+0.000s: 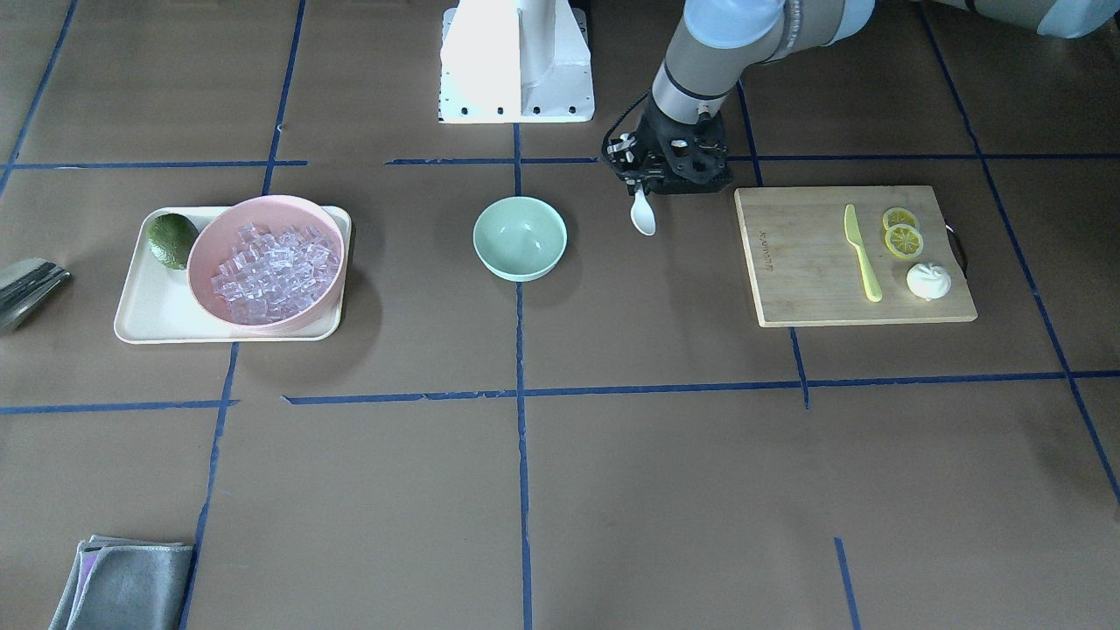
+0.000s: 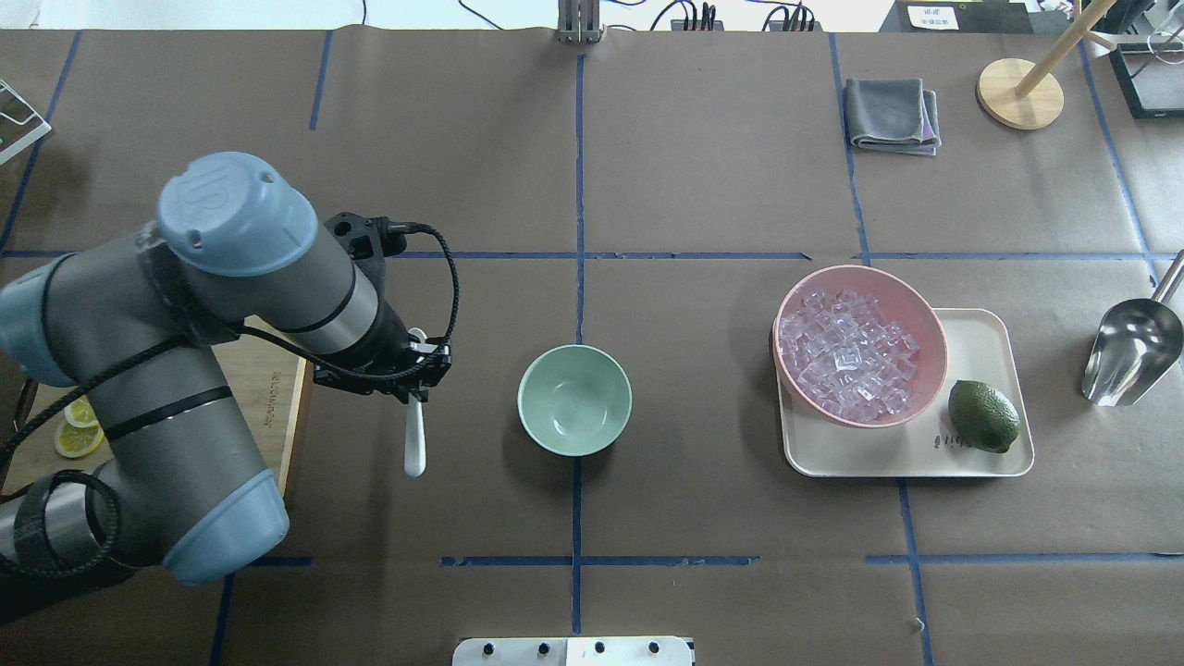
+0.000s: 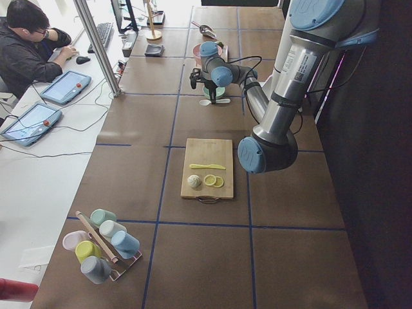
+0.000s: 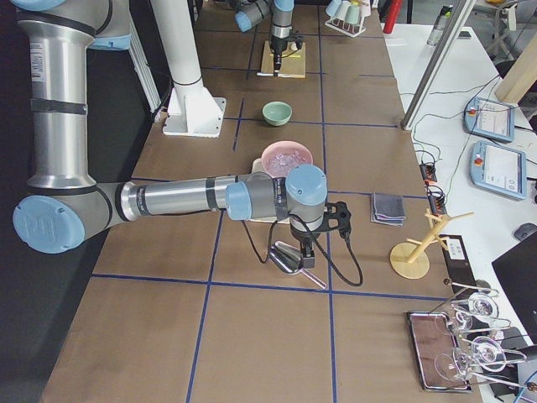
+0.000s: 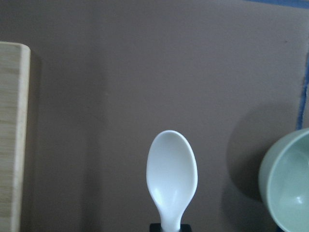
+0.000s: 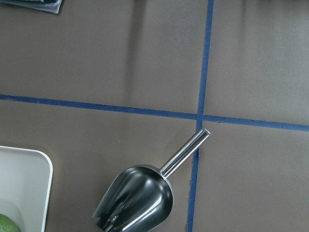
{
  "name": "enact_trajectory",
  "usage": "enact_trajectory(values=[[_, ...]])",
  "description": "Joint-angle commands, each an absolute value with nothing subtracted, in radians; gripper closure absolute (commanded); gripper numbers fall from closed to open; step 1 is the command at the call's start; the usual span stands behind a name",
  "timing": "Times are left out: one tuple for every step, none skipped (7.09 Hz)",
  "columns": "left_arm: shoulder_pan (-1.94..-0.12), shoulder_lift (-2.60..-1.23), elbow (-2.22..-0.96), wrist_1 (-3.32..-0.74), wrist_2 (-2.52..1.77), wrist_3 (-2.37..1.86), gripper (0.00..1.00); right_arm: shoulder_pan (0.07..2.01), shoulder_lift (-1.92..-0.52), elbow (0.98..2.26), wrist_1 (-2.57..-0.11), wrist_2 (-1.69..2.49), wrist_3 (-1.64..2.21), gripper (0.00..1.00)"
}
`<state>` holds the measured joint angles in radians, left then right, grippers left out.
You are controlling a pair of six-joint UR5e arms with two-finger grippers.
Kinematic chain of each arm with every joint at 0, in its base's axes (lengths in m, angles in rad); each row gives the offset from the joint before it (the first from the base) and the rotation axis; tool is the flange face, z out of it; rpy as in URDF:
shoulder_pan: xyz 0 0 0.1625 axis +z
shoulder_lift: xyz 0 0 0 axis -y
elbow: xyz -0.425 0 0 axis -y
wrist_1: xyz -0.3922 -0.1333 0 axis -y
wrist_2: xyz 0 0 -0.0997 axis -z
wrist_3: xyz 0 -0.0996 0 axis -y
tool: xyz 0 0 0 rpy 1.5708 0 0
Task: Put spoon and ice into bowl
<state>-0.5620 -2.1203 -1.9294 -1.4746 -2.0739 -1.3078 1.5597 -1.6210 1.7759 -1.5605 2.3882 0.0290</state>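
Note:
My left gripper (image 2: 416, 372) is shut on the white spoon (image 2: 415, 435), gripping near the neck, left of the empty mint-green bowl (image 2: 574, 400) in the overhead view. In the left wrist view the spoon (image 5: 172, 174) hangs above bare table, with the bowl's rim (image 5: 270, 179) at the right edge. The handle points back toward the robot. The ice (image 2: 851, 356) is heaped in the pink bowl (image 2: 925, 314) on the right. My right gripper (image 4: 304, 252) hovers over a metal scoop (image 4: 289, 259); I cannot tell whether it is open or shut.
The pink bowl and an avocado (image 2: 983, 416) sit on a cream tray (image 2: 925, 453). A cutting board (image 1: 853, 255) holds a yellow-green knife (image 1: 862, 254), lemon slices (image 1: 901, 234) and a white bun (image 1: 927, 281). A grey cloth (image 2: 893, 114) and a wooden stand (image 2: 1020, 92) are at the far side.

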Motion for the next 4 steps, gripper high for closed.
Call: enact_trajectory(values=[[-0.500, -2.238, -1.830, -1.477, -2.010, -1.360, 1.00, 1.507, -1.615, 1.836, -1.557, 2.413, 0.105, 0.00], [-0.477, -2.262, -1.807, -1.477, -1.990, -1.361, 1.00, 1.461, -1.589, 1.880, -1.557, 2.418, 0.224, 0.00], [-0.476, -2.299, -1.768, -1.479, -1.988, -1.361, 1.00, 1.421, -1.565, 1.923, -1.559, 2.436, 0.314, 0.00], [-0.476, -2.356, -1.703, -1.480, -1.988, -1.361, 1.00, 1.384, -1.557, 1.968, -1.559, 2.439, 0.400, 0.00]])
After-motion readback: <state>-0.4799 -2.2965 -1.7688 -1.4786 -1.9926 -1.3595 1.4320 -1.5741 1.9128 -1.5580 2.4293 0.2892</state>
